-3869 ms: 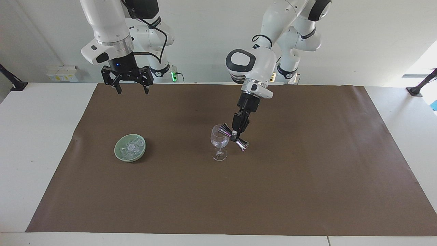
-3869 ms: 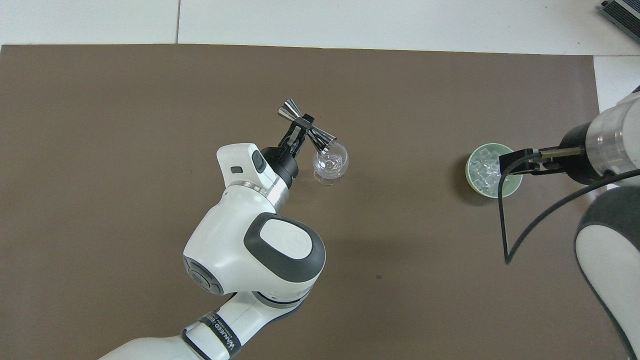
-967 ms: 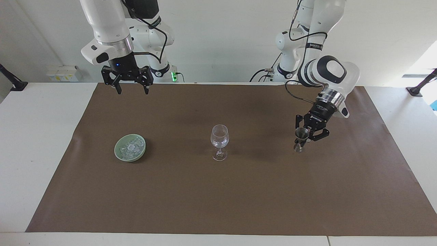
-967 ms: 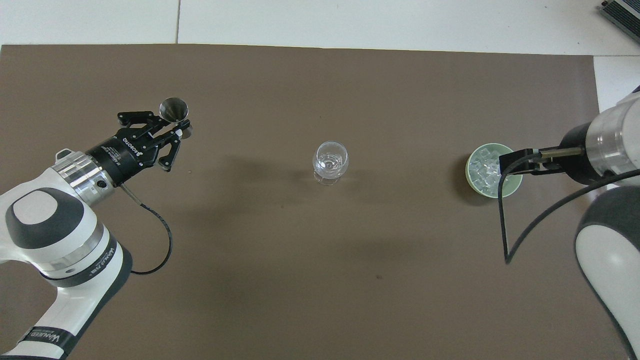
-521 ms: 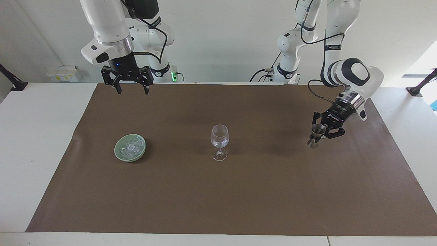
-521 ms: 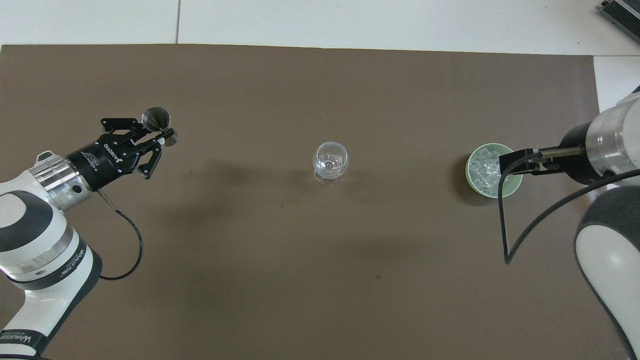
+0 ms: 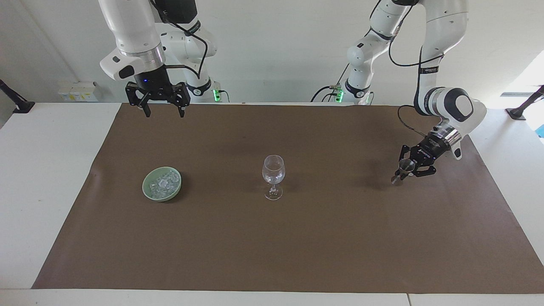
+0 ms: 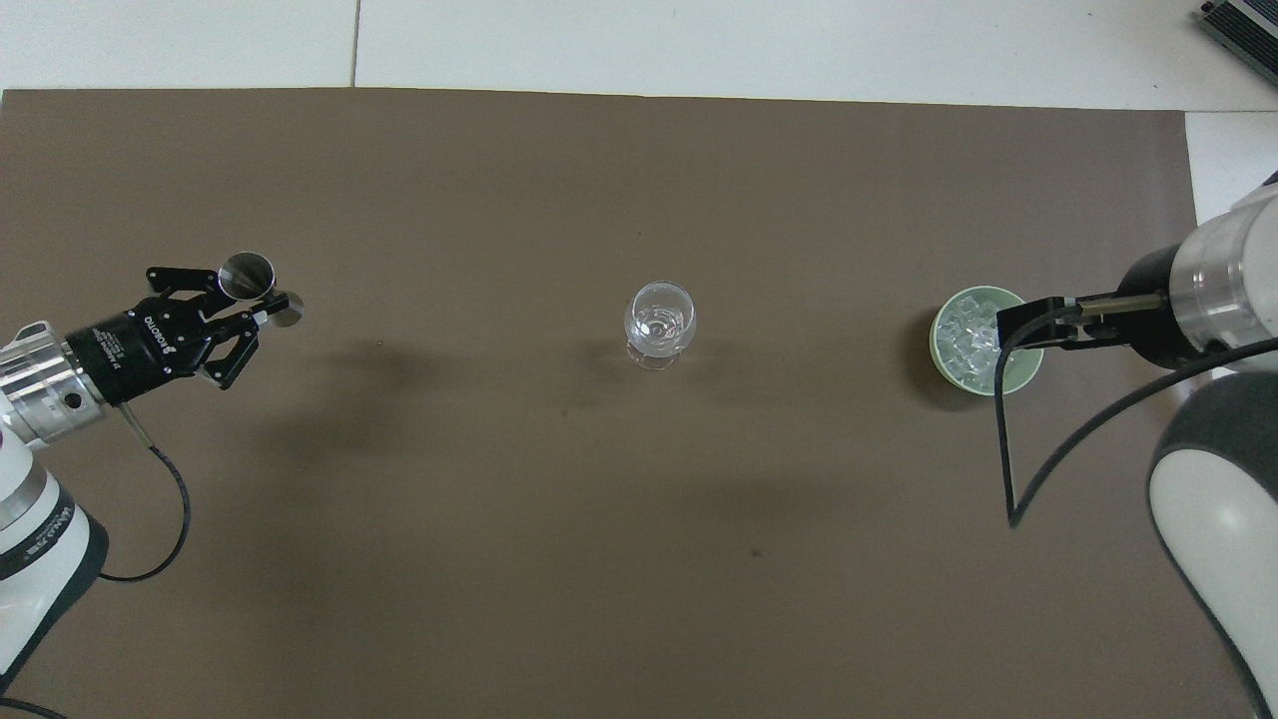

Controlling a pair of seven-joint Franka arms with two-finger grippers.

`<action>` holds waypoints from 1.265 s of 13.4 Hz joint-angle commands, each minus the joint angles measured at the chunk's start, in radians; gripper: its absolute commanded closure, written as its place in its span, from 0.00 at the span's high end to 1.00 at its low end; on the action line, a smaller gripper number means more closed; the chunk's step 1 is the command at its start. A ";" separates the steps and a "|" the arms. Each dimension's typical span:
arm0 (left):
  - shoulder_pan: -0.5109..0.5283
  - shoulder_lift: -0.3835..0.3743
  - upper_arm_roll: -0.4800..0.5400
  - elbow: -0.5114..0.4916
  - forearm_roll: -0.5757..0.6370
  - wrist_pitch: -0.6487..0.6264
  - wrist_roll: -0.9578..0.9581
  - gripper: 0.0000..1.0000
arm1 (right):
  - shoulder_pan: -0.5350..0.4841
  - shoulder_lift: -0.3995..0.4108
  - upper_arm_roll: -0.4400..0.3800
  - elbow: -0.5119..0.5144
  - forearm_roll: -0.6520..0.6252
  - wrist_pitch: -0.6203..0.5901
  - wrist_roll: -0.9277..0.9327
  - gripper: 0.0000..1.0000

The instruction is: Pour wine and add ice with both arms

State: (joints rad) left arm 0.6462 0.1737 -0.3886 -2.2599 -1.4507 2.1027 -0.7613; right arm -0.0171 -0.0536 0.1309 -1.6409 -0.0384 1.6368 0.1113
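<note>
A clear stemmed wine glass (image 7: 273, 176) stands upright near the middle of the brown paper mat (image 7: 297, 238) that covers most of the white worktop (image 7: 38, 178). Something pale shows in its bowl, though whether liquid or ice cannot be made out.

The left gripper (image 7: 408, 168) is low over the mat toward the left arm's end of the worktop, well apart from the glass. It is clenched on a small silver double-cone metal jigger (image 7: 401, 170), gripping it at the waist. The jigger sits slightly tilted, its open upper cup showing in the overhead view (image 8: 247, 275); its lower end hangs well clear of the mat.

The ice (image 7: 163, 182), small clear irregular chunks, lies heaped in a shallow pale green round bowl (image 7: 149, 193) on the mat toward the right arm's end of the worktop, about as far from the robots as the glass.

The right gripper (image 7: 162, 111) waits raised over the bowl of ice, its fingers spread apart and holding nothing.
</note>
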 commanded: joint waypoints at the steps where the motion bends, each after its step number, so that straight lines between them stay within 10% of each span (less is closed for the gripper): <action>1: 0.038 0.042 -0.009 0.003 -0.003 -0.027 0.023 0.00 | -0.038 -0.034 0.009 -0.053 0.002 0.011 -0.030 1.00; 17: 0.020 0.150 -0.009 0.003 -0.166 -0.023 0.160 0.00 | -0.159 0.075 0.007 -0.448 0.000 0.635 -0.133 1.00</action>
State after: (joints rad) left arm 0.6647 0.3059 -0.3977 -2.2591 -1.5939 2.1021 -0.6389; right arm -0.1556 0.0293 0.1263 -2.0625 -0.0384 2.2470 0.0017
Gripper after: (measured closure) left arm 0.789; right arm 0.000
